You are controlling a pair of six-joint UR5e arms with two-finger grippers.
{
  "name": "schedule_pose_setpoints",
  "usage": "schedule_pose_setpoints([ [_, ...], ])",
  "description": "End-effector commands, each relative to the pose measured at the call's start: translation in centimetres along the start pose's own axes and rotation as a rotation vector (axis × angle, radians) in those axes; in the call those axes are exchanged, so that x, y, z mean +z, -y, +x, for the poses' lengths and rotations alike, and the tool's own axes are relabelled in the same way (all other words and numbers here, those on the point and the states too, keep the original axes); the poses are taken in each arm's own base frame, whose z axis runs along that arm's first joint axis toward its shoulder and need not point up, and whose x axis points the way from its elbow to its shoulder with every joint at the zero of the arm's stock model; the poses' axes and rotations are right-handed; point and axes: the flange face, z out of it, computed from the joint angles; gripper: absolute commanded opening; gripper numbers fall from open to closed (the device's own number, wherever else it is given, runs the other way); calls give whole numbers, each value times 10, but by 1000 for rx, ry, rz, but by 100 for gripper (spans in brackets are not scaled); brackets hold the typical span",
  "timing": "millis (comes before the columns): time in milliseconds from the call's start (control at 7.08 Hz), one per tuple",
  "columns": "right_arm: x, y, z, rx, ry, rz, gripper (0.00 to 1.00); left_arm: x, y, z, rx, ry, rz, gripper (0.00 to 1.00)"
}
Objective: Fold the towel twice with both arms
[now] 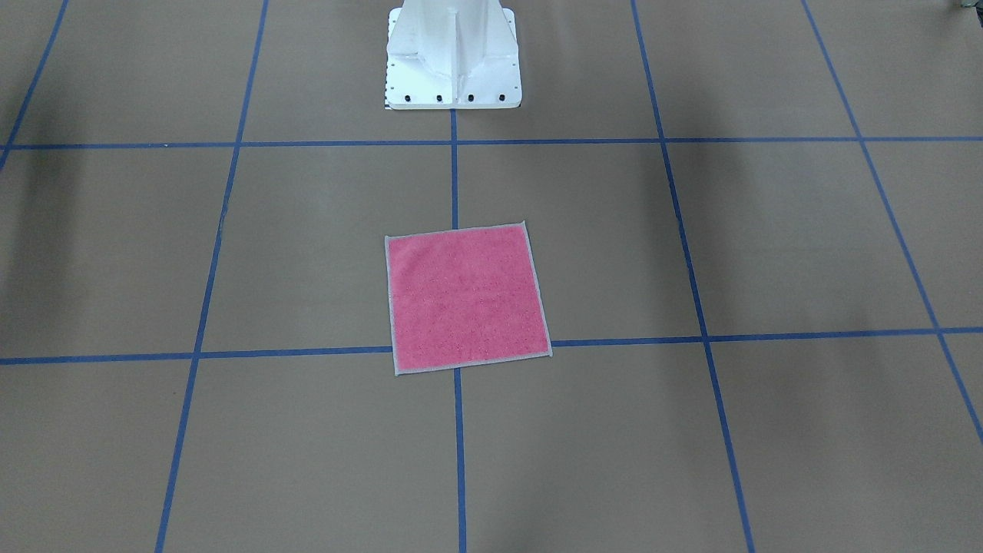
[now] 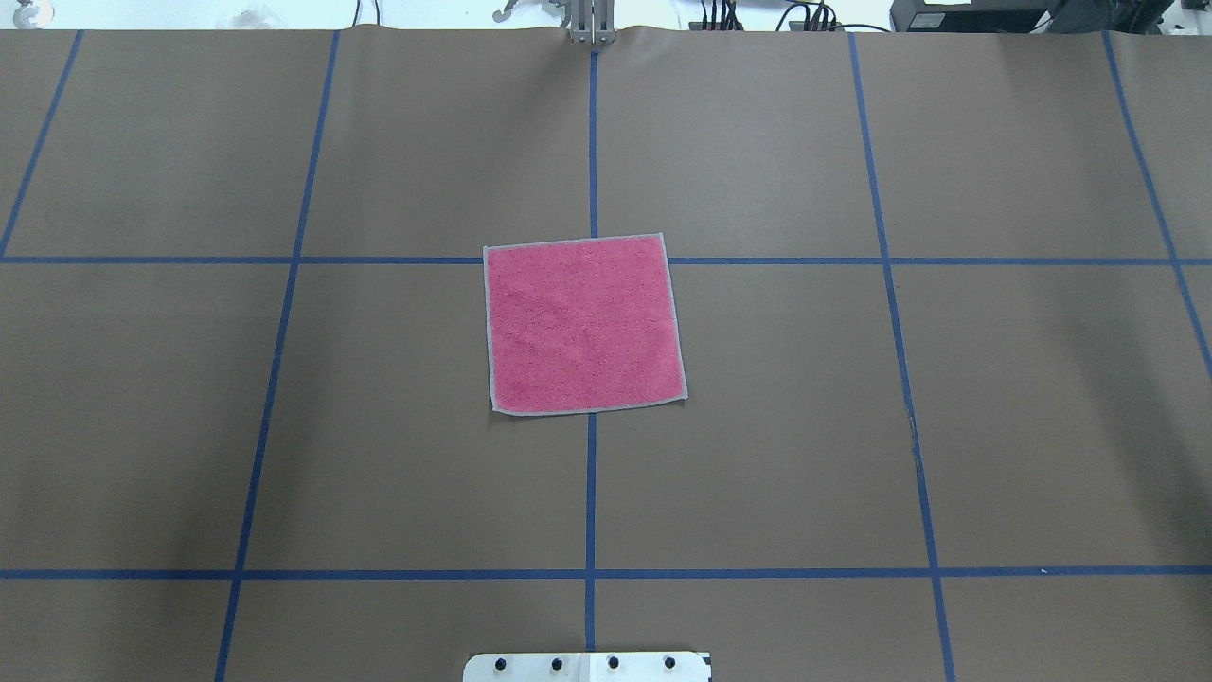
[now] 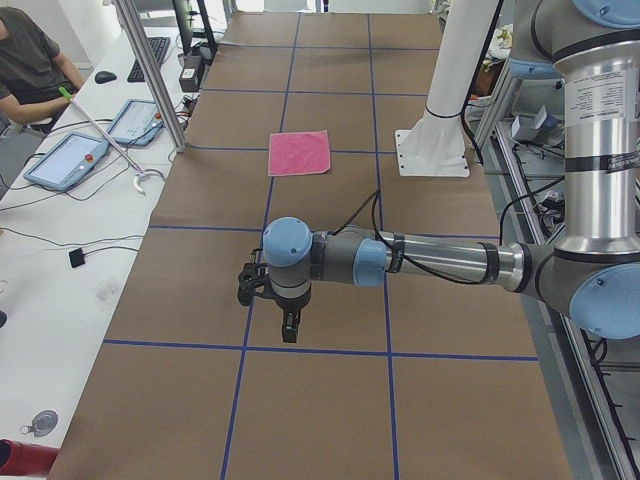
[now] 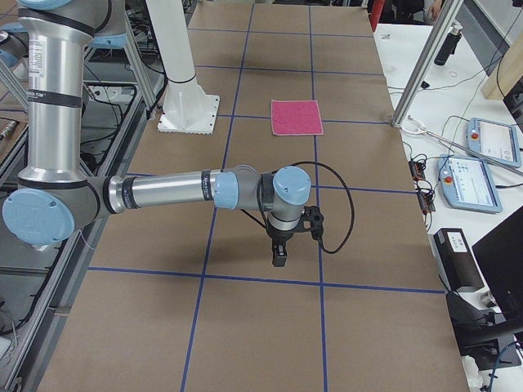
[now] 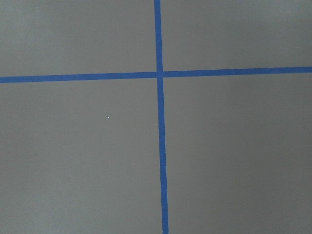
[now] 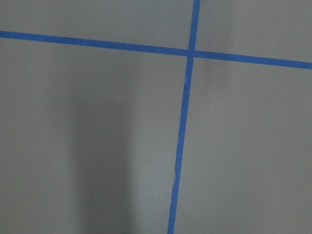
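Note:
The towel [image 1: 467, 298] [image 2: 584, 325] lies flat and unfolded at the table's middle, pink face up inside a light grey border, over a crossing of blue tape lines. In the side views the towel [image 3: 300, 152] [image 4: 297, 117] is far from both arms. My left gripper [image 3: 290, 330] hangs over bare table at the robot's left end, pointing down. At the opposite end my right gripper [image 4: 279, 257] also points down. Neither shows in the overhead or front view, so I cannot tell whether they are open or shut. Both wrist views hold only brown table cover and blue tape.
The white pedestal [image 1: 453, 61] [image 2: 587, 666] stands at the robot's edge, in line with the towel. A side bench holds teach pendants [image 4: 494, 139] and cables, and a person [image 3: 30, 60] sits beside it. Aluminium posts [image 3: 150, 70] rise at the table's far edge.

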Motion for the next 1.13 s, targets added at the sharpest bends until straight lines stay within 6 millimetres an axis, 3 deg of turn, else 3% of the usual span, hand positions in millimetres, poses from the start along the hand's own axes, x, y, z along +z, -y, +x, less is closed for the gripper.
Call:
schedule_pose_setpoints([
  [0,2,1,-4,-8,0,-3,100,1,0,-1,1,-2,0,100],
  [565,-2,2,-10,-9,19,8,100,-2,0,3,10,-2,6,100],
  [989,-7,3,-30,7,207,21,100,0,0,2,-3,-2,1,100],
])
